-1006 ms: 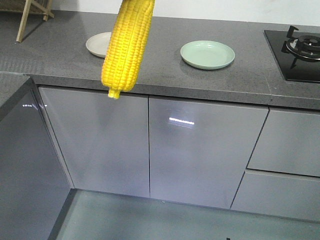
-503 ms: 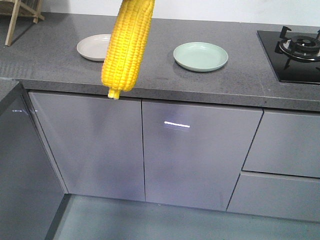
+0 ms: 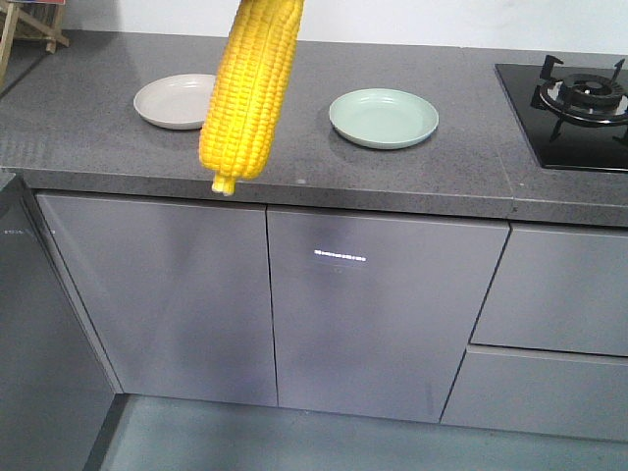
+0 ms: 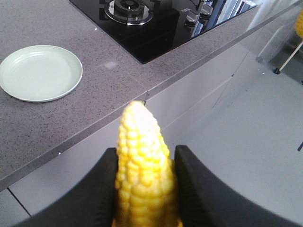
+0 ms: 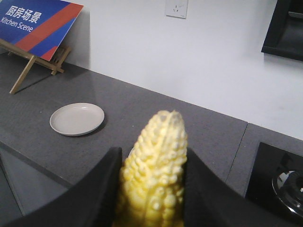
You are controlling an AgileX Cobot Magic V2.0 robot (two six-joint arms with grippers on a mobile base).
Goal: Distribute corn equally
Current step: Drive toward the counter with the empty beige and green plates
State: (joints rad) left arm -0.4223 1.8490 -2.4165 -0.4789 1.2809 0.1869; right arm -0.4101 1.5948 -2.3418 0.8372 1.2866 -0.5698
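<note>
My left jaws are pressed tight on both sides of the left cob, pinching it. Its pointy tip sticks out past them. My right jaws are pinching the right cob the same way. So I have one corn in each arm, and none is on a plate yet.

In the front view a hanging cob is very close to the camera. I cannot tell which of my two it is.

I think I am at the carrying step. Below the left cob I see the front edge of the table, the gray cupboard doors and the floor. So I think my arms are not over the plates yet.

Next I should lift both cobs over that edge, high enough not to bump it. Then I put one cob on the beige plate and one on the green plate. One each is fair. Both plates have nothing on them.

The plates sit well apart, with bare table between them, so my arms should not bump each other. The green plate is near the front edge, so I must set that cob down softly or it may roll off. The stove is farther to the side, away from the green plate. A sign stands far back beyond the beige plate, out of my way.
</note>
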